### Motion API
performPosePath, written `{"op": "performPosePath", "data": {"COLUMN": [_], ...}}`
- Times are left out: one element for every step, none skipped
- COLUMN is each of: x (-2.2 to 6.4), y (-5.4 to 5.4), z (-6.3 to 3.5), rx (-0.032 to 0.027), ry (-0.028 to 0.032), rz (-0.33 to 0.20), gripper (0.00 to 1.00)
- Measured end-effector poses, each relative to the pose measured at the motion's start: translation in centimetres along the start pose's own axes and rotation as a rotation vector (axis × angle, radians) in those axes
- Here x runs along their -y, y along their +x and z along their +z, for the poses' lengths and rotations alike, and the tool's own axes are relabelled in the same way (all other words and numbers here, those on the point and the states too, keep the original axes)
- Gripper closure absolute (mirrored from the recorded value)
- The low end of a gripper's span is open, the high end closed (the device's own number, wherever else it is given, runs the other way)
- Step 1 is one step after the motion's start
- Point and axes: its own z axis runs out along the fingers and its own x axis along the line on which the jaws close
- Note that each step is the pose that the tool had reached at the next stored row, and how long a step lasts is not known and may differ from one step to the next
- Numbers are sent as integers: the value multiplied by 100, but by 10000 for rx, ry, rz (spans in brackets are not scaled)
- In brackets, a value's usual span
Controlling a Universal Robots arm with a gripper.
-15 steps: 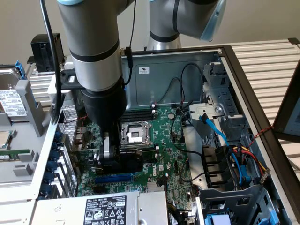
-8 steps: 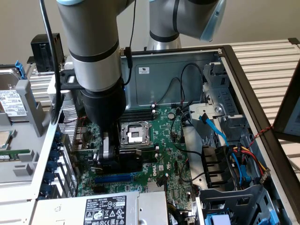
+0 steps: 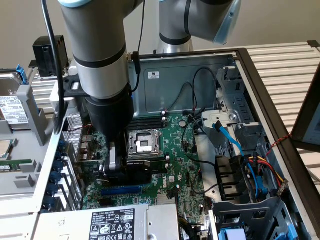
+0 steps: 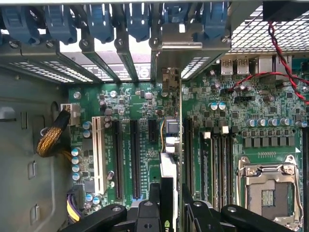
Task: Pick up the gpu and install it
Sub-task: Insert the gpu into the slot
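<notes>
Jaws clamped on the gpu point(image 4: 168, 169), card held edge-on btw them. Exterior view: gpu's black shroud point(image 3: 131, 172) sits low over the motherboard point(image 3: 175, 145), just beside the CPU socket point(image 3: 144, 144), on the exterior view's left of the open case. Card runs parallel w/ the black expansion slots point(image 4: 135, 154), far end reaching the rear slot openings under the blue clips point(image 4: 99, 21). Can't tell if it's seated.

Arm point(image 3: 97, 50) grey, cylindrical, with pale blue joint caps point(image 3: 227, 22) and black wrist section point(image 3: 107, 115); black cable point(image 3: 46, 30) alongside; tool point(image 3: 121, 167) black with silver plate.
</notes>
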Motion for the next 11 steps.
{"op": "performPosePath", "data": {"x": [-1,-3,-6,-10,-10,-10,-10,-10,-11,-10,-10], "y": [0,1,0,1,1,1,1,1,1,1,1], "z": [5,7,8,9,9,9,9,9,9,9,9], "rx": [-2,-3,-3,-2,-3,-3,-2,-2,-2,-2,-2], "ry": [-2,-4,-6,-7,-12,-13,-14,-14,-14,-14,-14], "rz": [0,1,2,2,1,1,1,1,1,1,1], "gripper": [73,73,73,73,73,73,73,73,73,73,73]}}
